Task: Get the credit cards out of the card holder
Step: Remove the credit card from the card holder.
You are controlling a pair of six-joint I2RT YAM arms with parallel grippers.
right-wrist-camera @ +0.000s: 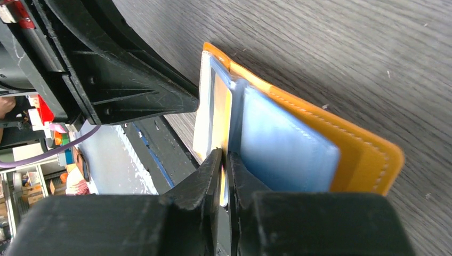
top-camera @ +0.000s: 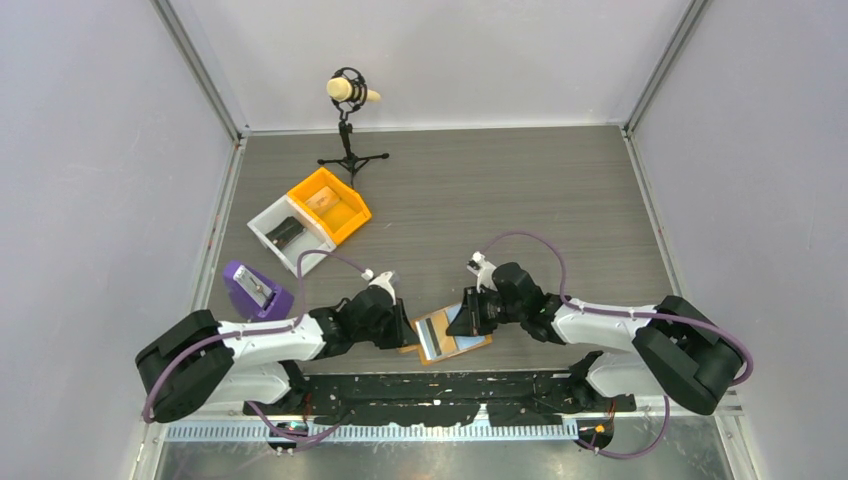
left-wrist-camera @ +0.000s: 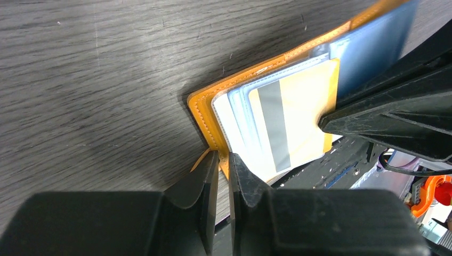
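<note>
TWO ARMS, ONE WALLET: we see the card holder (top-camera: 455, 342) lying spread open on the grey wood table (top-camera: 540, 200), orange cover down and blue-grey pocket panels up, with the arms' bases just on the near side of it. The left gripper (top-camera: 407, 338) sits at the holder's left edge. From the left wrist we find its jaws narrowed to a slit around the stitched orange rim at the holder's corner, so it grips the card holder itself. The right gripper (top-camera: 468, 318) leans in from the holder's right and far side. From the right wrist its jaws stand almost together, and between them we make out the thin edge of a credit card (right-wrist-camera: 219, 112). The card is pale yellow with a grey stripe and pokes out of the clear sleeves at the holder's middle; the gripper pinches that card. Whether more cards lie in the pockets we cannot tell. Beyond the holder and to its left, an orange bin (top-camera: 352, 212) and a white bin (top-camera: 262, 225) stand touching side by side, the white one with a dark object (top-camera: 285, 231) inside. A purple stand (top-camera: 250, 288) lies nearer, also to the holder's left. A microphone (top-camera: 352, 92) on a tripod stands farthest from the holder
</note>
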